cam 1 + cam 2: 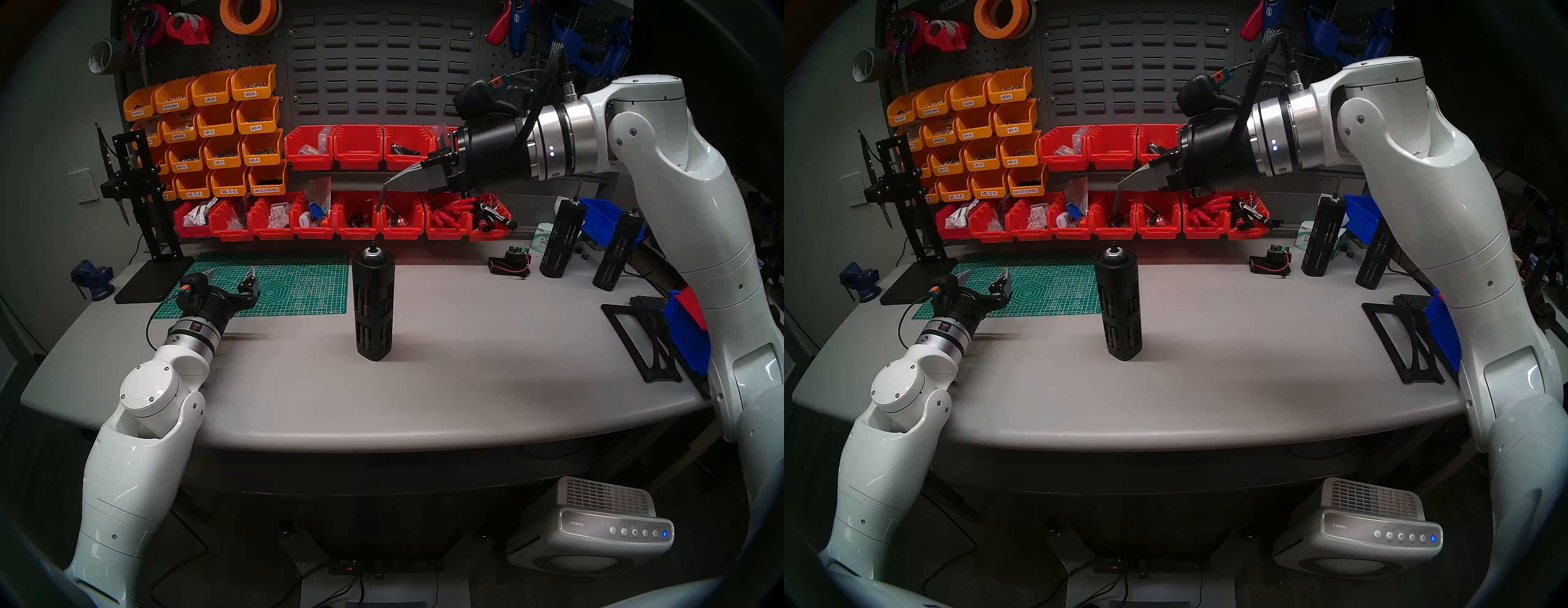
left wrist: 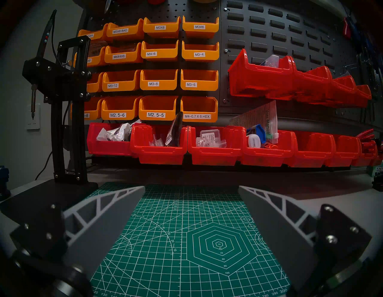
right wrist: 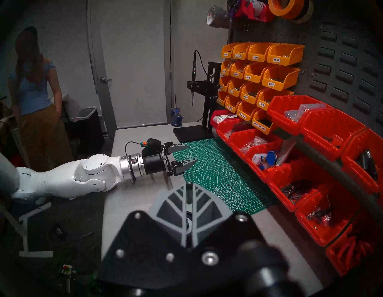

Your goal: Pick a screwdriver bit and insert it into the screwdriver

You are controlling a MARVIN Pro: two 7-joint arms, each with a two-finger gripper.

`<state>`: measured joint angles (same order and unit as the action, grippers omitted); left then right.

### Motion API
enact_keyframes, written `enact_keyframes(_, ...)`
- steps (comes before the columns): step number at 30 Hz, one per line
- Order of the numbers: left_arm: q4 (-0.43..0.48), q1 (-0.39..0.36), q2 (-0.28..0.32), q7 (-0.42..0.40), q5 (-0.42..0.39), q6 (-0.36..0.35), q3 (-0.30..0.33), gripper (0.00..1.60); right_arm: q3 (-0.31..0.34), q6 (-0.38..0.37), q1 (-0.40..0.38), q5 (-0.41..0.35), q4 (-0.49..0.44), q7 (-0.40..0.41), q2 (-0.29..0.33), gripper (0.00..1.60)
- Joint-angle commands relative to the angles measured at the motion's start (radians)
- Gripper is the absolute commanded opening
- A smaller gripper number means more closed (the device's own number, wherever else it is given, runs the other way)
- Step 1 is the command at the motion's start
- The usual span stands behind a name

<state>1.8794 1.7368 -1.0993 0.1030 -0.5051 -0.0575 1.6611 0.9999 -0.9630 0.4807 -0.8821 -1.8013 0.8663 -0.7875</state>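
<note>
The screwdriver (image 1: 373, 305) (image 1: 1119, 305), a tall black slotted cylinder with a silver-ringed top socket (image 1: 372, 253), stands upright mid-table. My right gripper (image 1: 388, 183) (image 1: 1122, 185) (image 3: 188, 185) hovers well above it, slightly to its right, in front of the red bins. It is shut on the screwdriver bit (image 1: 380, 199) (image 1: 1117, 200), a thin dark rod hanging tip-down from the fingertips. In the right wrist view the bit shows only as a dark sliver between the fingers. My left gripper (image 1: 231, 278) (image 1: 984, 278) (image 2: 191, 186) (image 3: 192, 153) rests low over the green mat, open and empty.
The green cutting mat (image 1: 288, 280) lies left of the screwdriver. Rows of red bins (image 1: 360, 220) and orange bins (image 1: 220, 127) line the back wall. Two more black cylinders (image 1: 560, 237) stand at the back right, a black stand (image 1: 135, 204) back left, a black frame (image 1: 640, 339) right. A person (image 3: 33, 93) stands beyond the table.
</note>
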Motion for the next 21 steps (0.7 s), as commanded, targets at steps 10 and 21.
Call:
enact_keyframes(10,0.028,-0.024,0.001,-0.001,-0.001,0.015,0.009,1.6,-0.11,0.008,-0.149,-0.069,0.011,0.107,0.071,0.0)
enact_keyframes(21,0.028,-0.024,0.001,-0.001,-0.001,0.014,0.009,1.6,-0.187,0.035,-0.227,-0.081,0.048,0.116,0.062,0.0)
